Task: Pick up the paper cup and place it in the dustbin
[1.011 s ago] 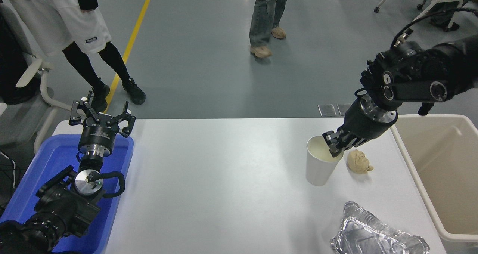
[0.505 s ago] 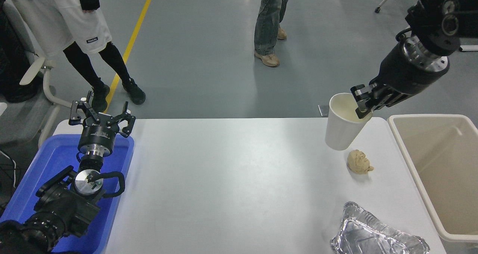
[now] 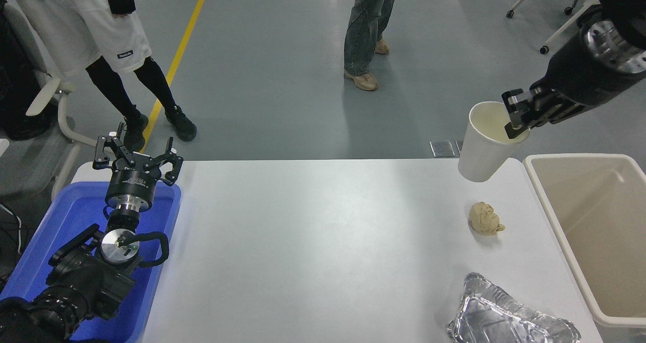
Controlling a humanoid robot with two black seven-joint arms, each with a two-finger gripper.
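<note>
The left gripper (image 3: 136, 157) sits parked, fingers spread, over the blue bin (image 3: 30, 252). Farther off, the right gripper (image 3: 519, 117) pinches the paper cup (image 3: 483, 144) by its rim wall, aloft just left of the dustbin (image 3: 560, 237). The cup looks light and crushable; it hangs mouth-up, long axis near vertical, slightly tilted.

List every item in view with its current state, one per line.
Paper cup: upright, lifted off the table, held at its rim.
Right claw: shut on the cup's rim.
Left claw: open, parked over the blue bin.
Dustbin: open, nothing visible inside.
Paper wad: crumpled, on the table.
Foil tray: crumpled, at the near edge.
</note>
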